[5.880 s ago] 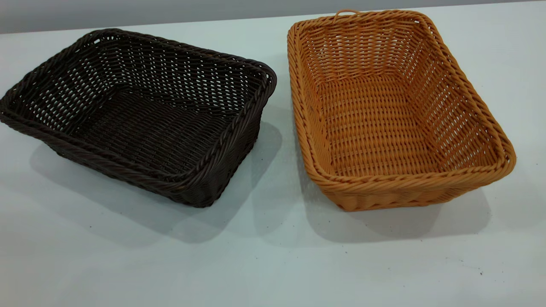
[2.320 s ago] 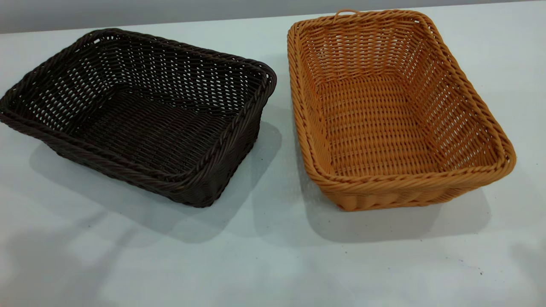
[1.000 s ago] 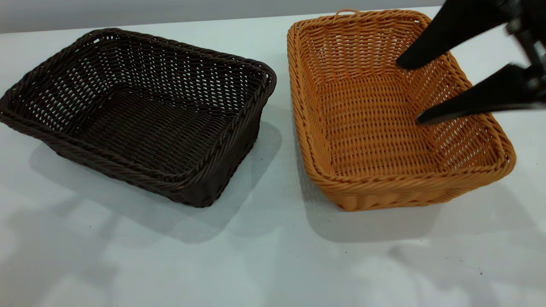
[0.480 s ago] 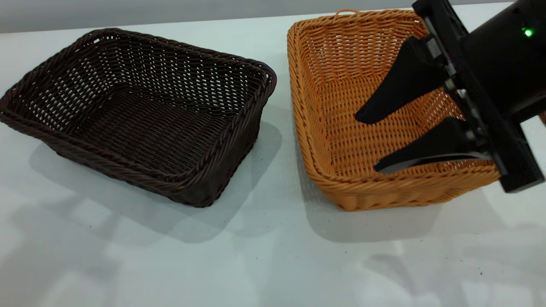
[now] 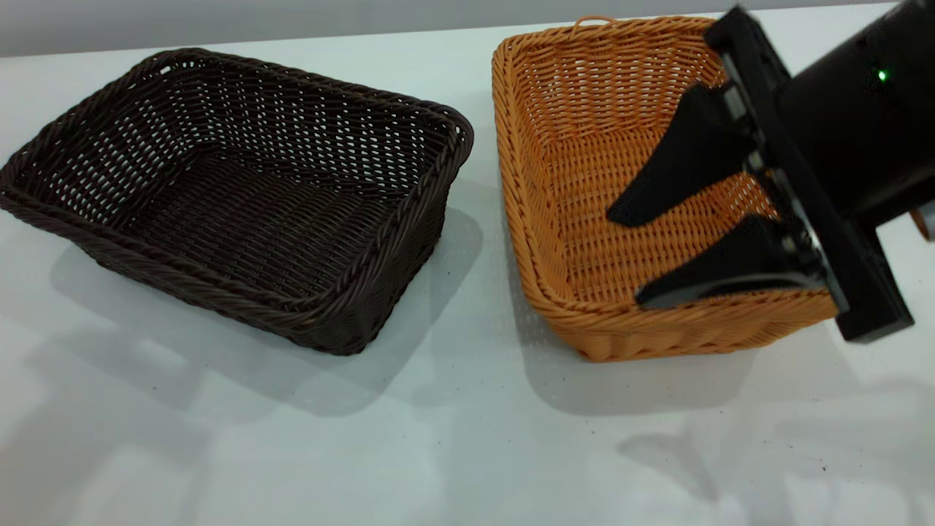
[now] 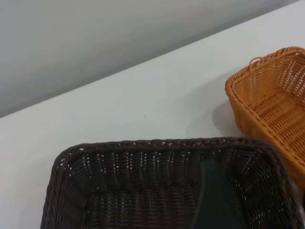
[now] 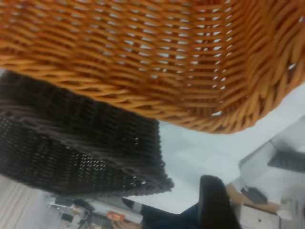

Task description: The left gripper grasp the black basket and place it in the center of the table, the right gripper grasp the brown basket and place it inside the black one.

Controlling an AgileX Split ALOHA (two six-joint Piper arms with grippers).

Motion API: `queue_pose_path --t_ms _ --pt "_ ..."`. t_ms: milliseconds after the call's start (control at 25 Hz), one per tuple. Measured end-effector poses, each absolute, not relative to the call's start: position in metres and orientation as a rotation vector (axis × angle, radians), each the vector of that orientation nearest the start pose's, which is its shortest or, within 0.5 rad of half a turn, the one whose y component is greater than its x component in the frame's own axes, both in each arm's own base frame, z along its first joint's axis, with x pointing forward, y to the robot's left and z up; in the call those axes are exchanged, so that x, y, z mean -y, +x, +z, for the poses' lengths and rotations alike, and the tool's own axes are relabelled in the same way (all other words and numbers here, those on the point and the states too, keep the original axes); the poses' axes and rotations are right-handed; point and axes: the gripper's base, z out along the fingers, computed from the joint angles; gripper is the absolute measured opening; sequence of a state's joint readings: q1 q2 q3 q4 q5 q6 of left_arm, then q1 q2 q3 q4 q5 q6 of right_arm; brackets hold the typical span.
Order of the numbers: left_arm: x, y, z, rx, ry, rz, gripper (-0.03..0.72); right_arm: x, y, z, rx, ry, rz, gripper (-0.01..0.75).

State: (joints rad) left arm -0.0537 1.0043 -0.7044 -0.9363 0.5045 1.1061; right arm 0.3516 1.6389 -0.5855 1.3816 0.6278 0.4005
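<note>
Since half a second ago the right gripper (image 5: pixel 621 256), fingers spread and empty, has dropped slightly above the brown basket (image 5: pixel 584 219), which sits beside the unmoved black basket (image 5: pixel 241 197) on the table (image 5: pixel 467 453); next, probably clamp a wall.

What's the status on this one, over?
Right gripper open, above brown basket. Left gripper out of sight. Black basket untouched on table. Nothing in the way.
</note>
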Motion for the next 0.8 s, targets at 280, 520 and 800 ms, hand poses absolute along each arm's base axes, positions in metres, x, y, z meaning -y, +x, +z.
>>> queue_pose_path --t_ms 280,520,800 --pt "0.046 0.203 0.306 -2.006 0.53 -0.307 0.38 -0.136 0.22 0.125 -2.661 1.883 1.107 0.384" --pt "0.046 0.203 0.307 -2.004 0.526 -0.301 0.38 -0.137 0.226 0.114 -2.63 1.872 1.121 0.384" --pt "0.046 0.203 0.307 -2.003 0.527 -0.3 0.38 -0.137 0.226 0.103 -2.648 1.894 1.092 0.384"
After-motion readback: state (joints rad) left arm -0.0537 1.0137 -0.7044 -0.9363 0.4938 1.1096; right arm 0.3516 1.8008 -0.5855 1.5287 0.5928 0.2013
